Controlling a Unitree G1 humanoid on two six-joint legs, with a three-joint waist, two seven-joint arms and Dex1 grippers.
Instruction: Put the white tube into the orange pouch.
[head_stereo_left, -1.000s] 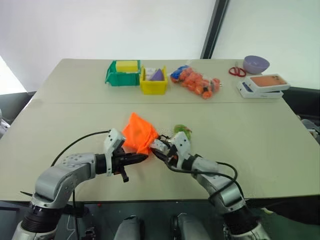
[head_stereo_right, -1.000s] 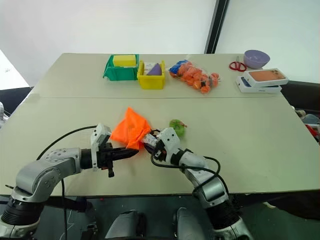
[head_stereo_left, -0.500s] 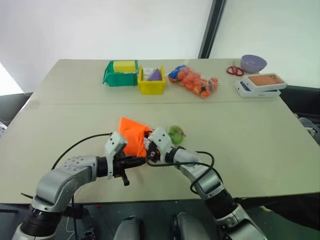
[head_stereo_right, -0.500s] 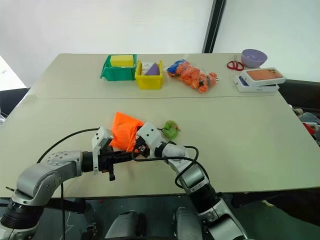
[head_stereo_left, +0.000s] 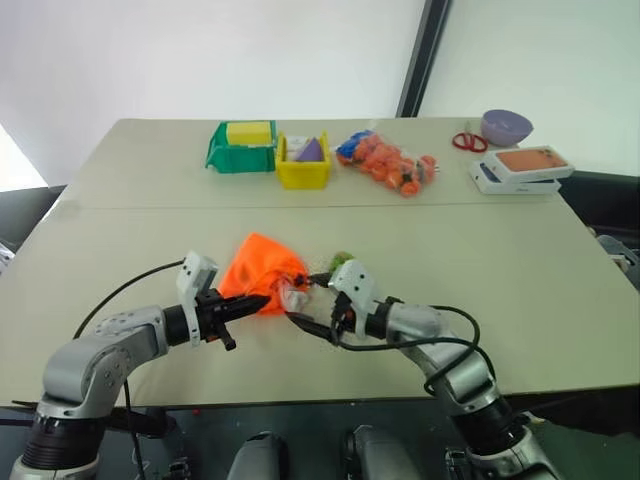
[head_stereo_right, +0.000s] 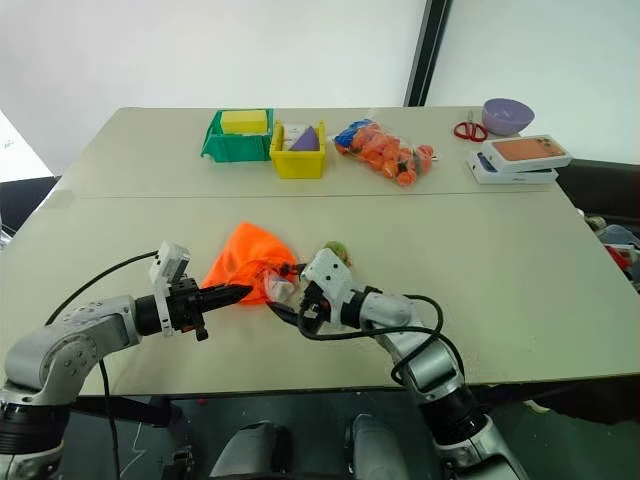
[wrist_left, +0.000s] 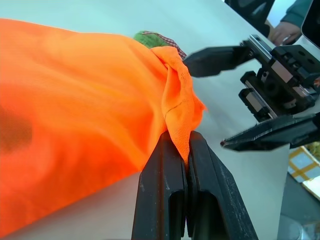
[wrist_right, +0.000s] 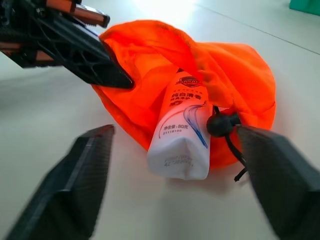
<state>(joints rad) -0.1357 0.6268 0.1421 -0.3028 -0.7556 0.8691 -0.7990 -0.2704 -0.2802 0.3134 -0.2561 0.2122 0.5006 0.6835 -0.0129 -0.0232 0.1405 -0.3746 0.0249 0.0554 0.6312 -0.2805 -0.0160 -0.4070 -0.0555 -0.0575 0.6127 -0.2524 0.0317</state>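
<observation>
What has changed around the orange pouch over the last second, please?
The right end effector now stands open just short of the white tube, which lies half inside the orange pouch mouth; earlier it was pressed into that opening. The left end effector has drawn the pouch edge leftwards, still shut on it. The bins and other items at the far edge are unchanged.

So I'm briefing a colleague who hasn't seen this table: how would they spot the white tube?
Look at the near middle of the table, at the orange pouch. The white tube pokes out of its mouth, crimped end outward, the only white piece with blue printing there.
</observation>
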